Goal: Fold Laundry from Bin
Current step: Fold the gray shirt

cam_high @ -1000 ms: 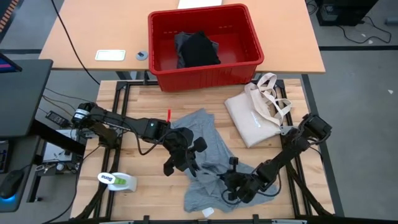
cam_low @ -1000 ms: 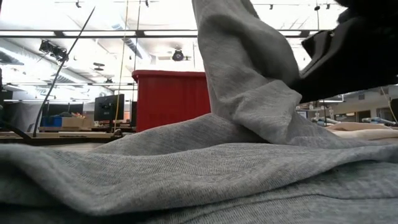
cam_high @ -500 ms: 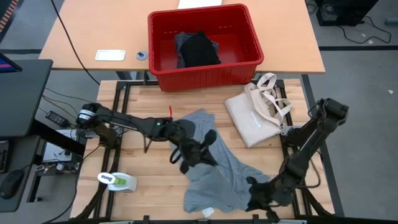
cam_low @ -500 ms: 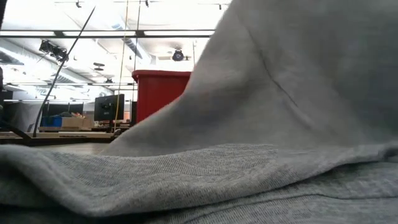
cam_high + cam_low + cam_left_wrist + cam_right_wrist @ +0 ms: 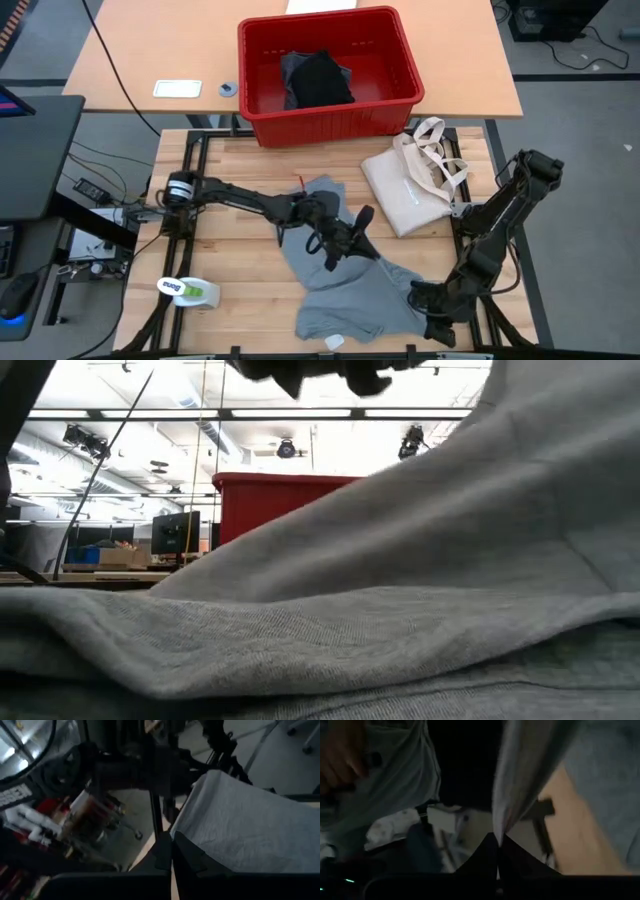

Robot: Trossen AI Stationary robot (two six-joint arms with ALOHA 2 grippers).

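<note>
Cloth filled the low view: the light grey T-shirt (image 5: 420,600) rose in a taut slope toward the right, where a second before it had hung as a narrow peak. That change came from both arms moving rightward. The right gripper (image 5: 432,312), at the table's near right corner, had swung outward from the shirt's middle over the last second, and its jaws were closed on a pinched edge of the grey fabric, seen clamped between its fingers (image 5: 496,851) in its own wrist view. The left gripper (image 5: 340,248), farther in over the middle of the table, had travelled rightward along the garment; its jaws were likewise shut on a fold of the shirt, the cloth running straight out from its fingertips (image 5: 172,855). Between them the T-shirt lay stretched rather than bunched, its lower hem near the front table edge. I judged this as the spreading step, flattening the shirt before any fold, with folding itself not yet begun. Beside the shirt to the right lay the cream tote bag (image 5: 405,195), untouched. Beyond, on the far table, the red bin (image 5: 330,115) held a black garment (image 5: 320,78), so more laundry remained.
</note>
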